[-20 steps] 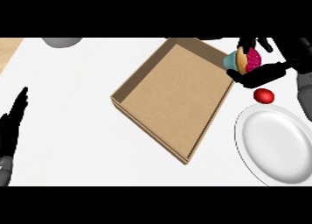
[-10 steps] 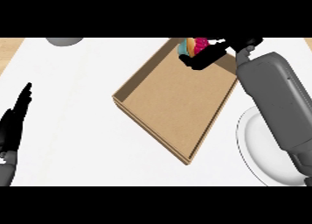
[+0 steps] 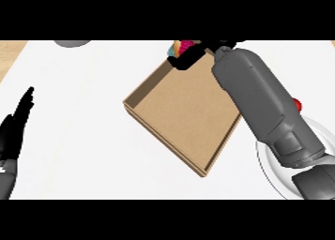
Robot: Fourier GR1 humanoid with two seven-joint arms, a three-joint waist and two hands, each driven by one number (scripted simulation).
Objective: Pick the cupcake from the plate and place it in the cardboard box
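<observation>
White counter top (image 3: 79, 140), wood showing at both far corners. Shallow brown cardboard box (image 3: 187, 117) lies open mid-counter. Grey right forearm (image 3: 260, 103) crosses its right edge and the round white plate (image 3: 270, 171). Left hand (image 3: 14, 126) rests at left edge, fingers straight, pressed together. Right hand (image 3: 190, 60) curled round pink-topped cupcake (image 3: 187, 45), at box's far corner. Small red ball (image 3: 296, 102) near plate.

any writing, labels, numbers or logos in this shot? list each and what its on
There is no readable text anywhere in the head view.
the cardboard box: plain brown, no print or label
the cupcake held in the right hand: colours only, no lettering
the plate: plain white, partly hidden by the forearm
the left hand: plain black, no markings
</observation>
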